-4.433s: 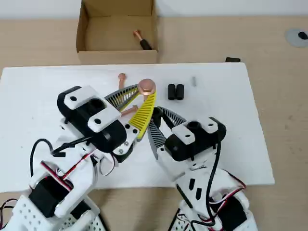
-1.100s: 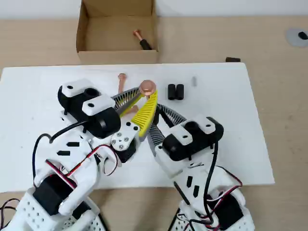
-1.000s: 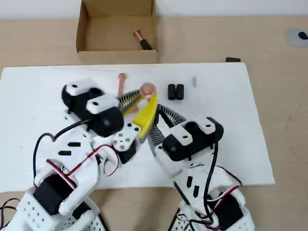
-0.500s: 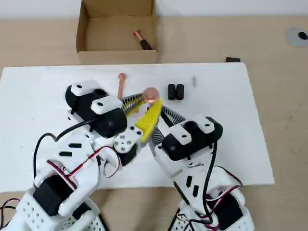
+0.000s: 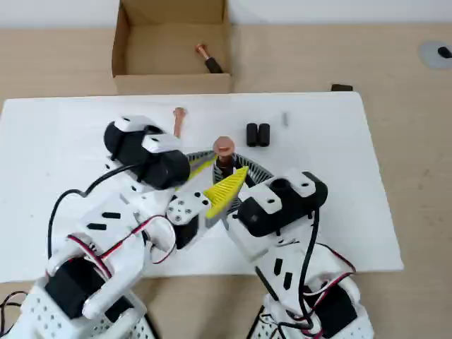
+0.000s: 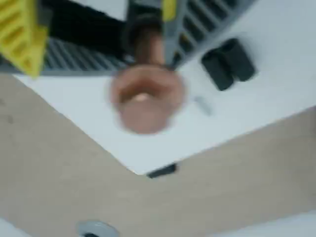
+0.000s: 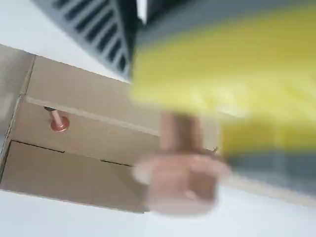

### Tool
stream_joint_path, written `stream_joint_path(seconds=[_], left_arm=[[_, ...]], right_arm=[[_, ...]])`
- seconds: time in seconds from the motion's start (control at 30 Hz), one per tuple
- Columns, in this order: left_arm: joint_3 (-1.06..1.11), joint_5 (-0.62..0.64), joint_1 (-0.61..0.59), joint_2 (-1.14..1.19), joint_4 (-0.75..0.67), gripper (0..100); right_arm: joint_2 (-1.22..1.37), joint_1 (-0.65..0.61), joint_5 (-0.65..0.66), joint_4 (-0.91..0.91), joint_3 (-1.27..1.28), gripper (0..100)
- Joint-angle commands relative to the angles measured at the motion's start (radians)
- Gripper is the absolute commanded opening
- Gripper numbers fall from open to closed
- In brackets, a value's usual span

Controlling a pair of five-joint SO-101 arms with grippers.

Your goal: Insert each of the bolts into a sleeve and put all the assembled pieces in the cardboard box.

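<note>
A white mat (image 5: 395,212) lies under both arms, and the cardboard box (image 5: 159,49) sits well beyond all the fingertips. The left gripper (image 5: 222,168) stands spread, its yellow finger (image 5: 227,189) swung clear of the bolt. The right gripper (image 5: 232,173) has its grey fingers clamped on a black sleeve (image 5: 224,167). An upright copper bolt (image 5: 224,146) pokes out above that sleeve, head uppermost. Just past the fingertips two spare sleeves (image 5: 257,134) lie touching each other. A loose bolt (image 5: 178,120) rests beyond the left fingers. One assembled piece (image 5: 209,60) lies in the box.
</note>
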Motion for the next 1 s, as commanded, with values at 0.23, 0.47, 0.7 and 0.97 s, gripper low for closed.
stream_joint_path(seconds=[0.23,0.47,0.7,0.97], left_arm=[[-0.184,-0.064,-0.094,-0.004,0.176,20],[-0.397,-0.006,-0.120,0.021,0.265,20],[-0.568,0.037,-0.453,0.150,0.520,19],[-0.571,-0.110,-0.575,0.185,0.767,9]], right_arm=[[-0.076,-0.010,0.006,-0.023,-0.022,1.0],[-0.071,0.030,0.008,-0.072,-0.007,0.9],[0.222,0.182,-0.002,-0.367,-0.085,0.9],[0.872,0.182,-0.002,-0.454,-0.611,0.9]])
